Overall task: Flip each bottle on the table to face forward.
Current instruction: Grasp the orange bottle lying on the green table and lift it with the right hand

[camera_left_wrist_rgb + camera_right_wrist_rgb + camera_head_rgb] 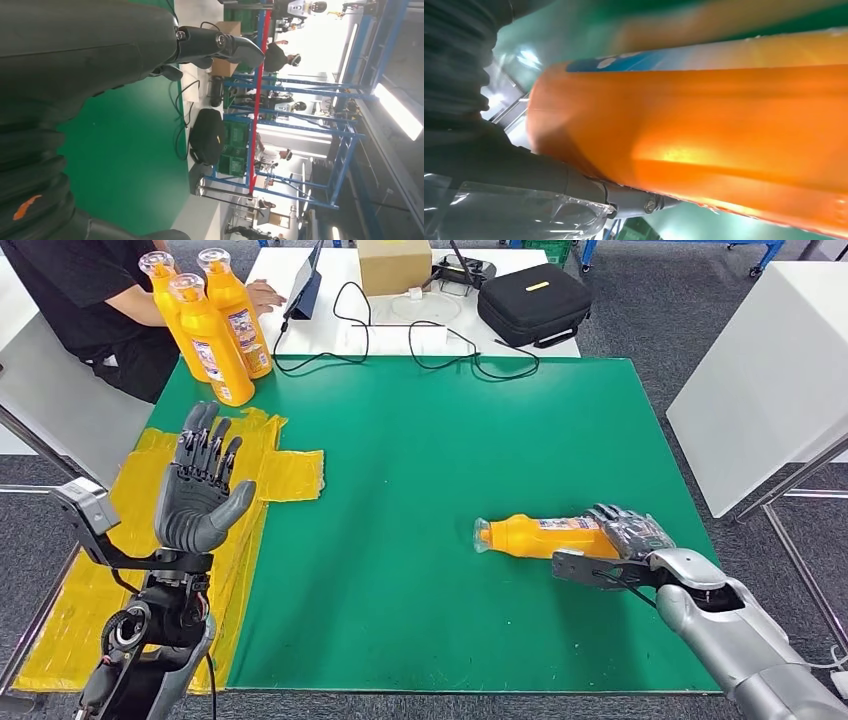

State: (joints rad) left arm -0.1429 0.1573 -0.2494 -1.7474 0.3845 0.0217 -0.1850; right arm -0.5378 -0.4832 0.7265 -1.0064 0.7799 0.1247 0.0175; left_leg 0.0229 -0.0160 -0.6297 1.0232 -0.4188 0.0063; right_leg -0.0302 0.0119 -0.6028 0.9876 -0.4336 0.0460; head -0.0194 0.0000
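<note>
Down on the right side of the green tabletop [420, 490], an orange bottle [540, 536] lies on its side, its clear cap pointing toward the robot's left and its base tucked into the right hand [628, 532]. That hand is open at the bottle's lower end, fingers not yet closed around it; in the right wrist view the orange body [704, 130] sits hard against the grey finger [574, 182], with a strip of blue and white label along one edge.

Three more orange bottles [215, 325] stand upright in a tight cluster at the far left corner of the tabletop, touching one another, their labels partly showing.

The left hand [200, 490] is raised over the left side, palm turned inward and fingers spread, holding nothing. Beneath it, yellow tape [290, 475] covers a patch of the tabletop along the left edge.

Beyond the green surface is a white table [330, 330] carrying a black case [533, 303], a cardboard box [394, 264] and loose black cables [440, 350]. A person in a black top [70, 290] sits at the far left corner, one hand resting near the standing bottles.
</note>
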